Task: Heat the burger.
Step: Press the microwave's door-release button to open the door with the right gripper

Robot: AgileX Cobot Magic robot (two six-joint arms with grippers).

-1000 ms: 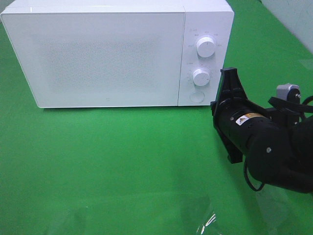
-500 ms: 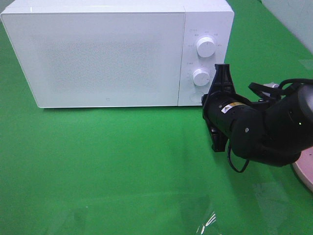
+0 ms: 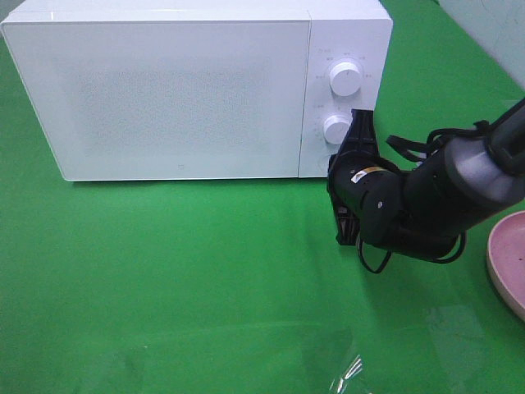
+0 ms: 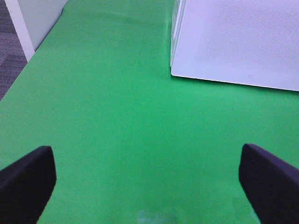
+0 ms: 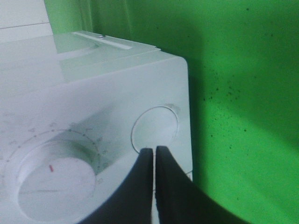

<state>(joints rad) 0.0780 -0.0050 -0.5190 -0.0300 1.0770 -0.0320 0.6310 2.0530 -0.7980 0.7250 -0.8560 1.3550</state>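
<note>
Green cloth is being used to cover the whole desk (image 3: 205,279). Along the far edge of the desk a white microwave (image 3: 180,90) is being kept, its door (image 3: 164,107) being held flush and closed, so the inside is being hidden.

The burger is not being shown in any view. It is being judged, without proof, to be behind that door, since the pink plate (image 3: 510,254) being cut off at the right edge of the desk is being shown with no food on its visible part.

The right arm (image 3: 443,193) is being held out from that right edge toward the control panel at the microwave's right end, most likely because the controls are what is being needed now. Two round dials are being seen there, the upper knob (image 3: 345,78) and the lower knob (image 3: 337,129), with a round button (image 5: 155,128) below the lower one.

The right claw (image 5: 153,151) is being kept clenched on nothing, its two tips being pressed together into one narrow point. That point is being aimed at the button, just short of it or touching it; which cannot be told. Such a shape is being judged suited to poking rather than gripping.

The left claw (image 4: 148,186) is being held fully released over bare cloth toward the left edge of the desk, in front of the microwave's left front corner, grasping nothing and apparently being parked clear of the work.
</note>
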